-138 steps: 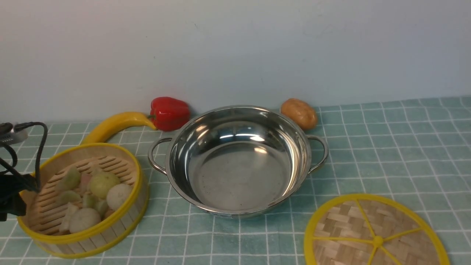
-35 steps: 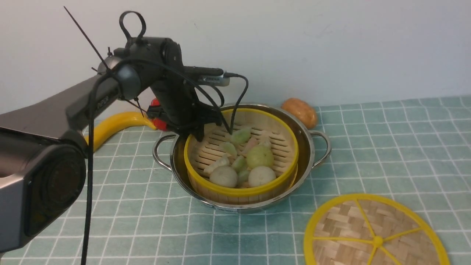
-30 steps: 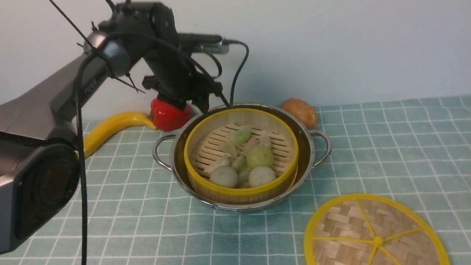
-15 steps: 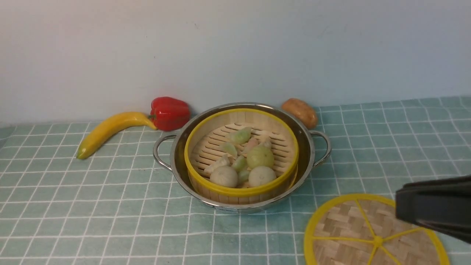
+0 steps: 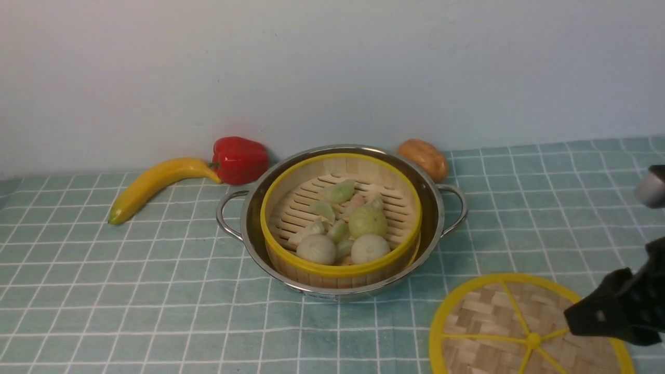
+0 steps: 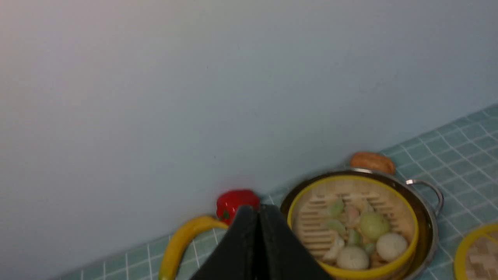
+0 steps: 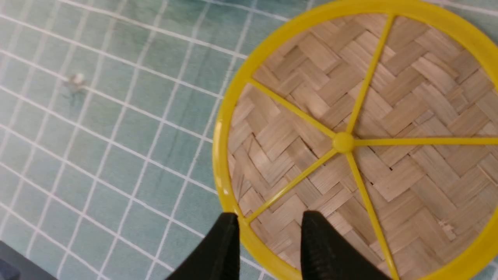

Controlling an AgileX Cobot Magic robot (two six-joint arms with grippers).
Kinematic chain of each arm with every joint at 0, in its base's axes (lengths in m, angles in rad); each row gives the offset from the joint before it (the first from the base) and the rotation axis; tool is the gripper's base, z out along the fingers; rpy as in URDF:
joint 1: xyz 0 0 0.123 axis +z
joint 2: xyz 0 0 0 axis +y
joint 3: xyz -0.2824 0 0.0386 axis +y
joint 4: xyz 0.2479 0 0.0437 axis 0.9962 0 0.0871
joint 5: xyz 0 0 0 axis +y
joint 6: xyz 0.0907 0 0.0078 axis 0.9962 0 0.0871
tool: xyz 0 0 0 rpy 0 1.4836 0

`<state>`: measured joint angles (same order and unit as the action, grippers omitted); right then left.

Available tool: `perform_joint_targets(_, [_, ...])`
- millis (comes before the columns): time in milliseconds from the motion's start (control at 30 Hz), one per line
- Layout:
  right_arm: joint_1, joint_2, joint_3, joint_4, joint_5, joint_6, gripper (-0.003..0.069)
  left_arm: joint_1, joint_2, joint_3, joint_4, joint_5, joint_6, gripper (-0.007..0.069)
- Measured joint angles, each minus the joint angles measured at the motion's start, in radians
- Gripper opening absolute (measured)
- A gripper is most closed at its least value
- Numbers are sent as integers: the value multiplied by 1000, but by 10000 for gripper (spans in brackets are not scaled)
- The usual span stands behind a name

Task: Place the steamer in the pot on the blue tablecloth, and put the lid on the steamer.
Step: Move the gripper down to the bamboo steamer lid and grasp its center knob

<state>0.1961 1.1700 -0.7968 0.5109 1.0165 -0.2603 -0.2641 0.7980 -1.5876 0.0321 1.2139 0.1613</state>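
Half the job looks done from where things sit. The steamer [image 5: 340,271] is down inside the pot [image 5: 432,210], roughly centred, with a ring of shiny steel showing around its yellow rim. It's uncovered, with a few pale round buns [image 5: 317,249] and some greenish dumplings [image 5: 338,191] on the slatted floor. The pot stands on the tablecloth [image 5: 156,285], towards the wall [image 5: 311,78].

The lid [image 5: 493,322] isn't on the steamer. It lies flat on the cloth, to the right of the pot and nearer the robot, clearly apart from it. The front view cuts off its near edge.

The right fingers [image 7: 227,249] come in from the right over the lid's right side. In the wrist view they stand apart, one outside the yellow rim above the cloth and the other over the weave, with the rim running between them. They aren't clamping anything, and I can't tell whether they touch the lid.

The left fingers [image 6: 243,249] only show in the left wrist view. They're pressed together with nothing between them, well back from the pot.

Along the wall there's a banana [image 5: 156,184] and a red pepper [image 5: 239,158] to the pot's left, and a potato [image 5: 423,158] just behind its right side.
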Motion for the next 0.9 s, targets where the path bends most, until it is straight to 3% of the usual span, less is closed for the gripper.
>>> perform_joint_targets(133, [143, 64, -43, -81, -50, 102, 243, 0, -211, 253, -12, -34, 0, -22])
perform_joint_targets(233, [267, 140, -89, -308, -64, 342, 243, 0, -423, 515, -27, -117, -9, -22])
perform_joint_targets(400, [300, 242, -98, -570, -47, 577, 243, 0, -573, 735, -51, -170, -49, -22])
perform_joint_targets(633, [301, 373, -98, -588, -99, 585, 243, 0, -660, 885, -148, -226, -78, -19])
perform_joint_targets(900, [301, 456, -100, -569, -181, 570, 243, 0, -660, 896, -222, -270, -61, -11])
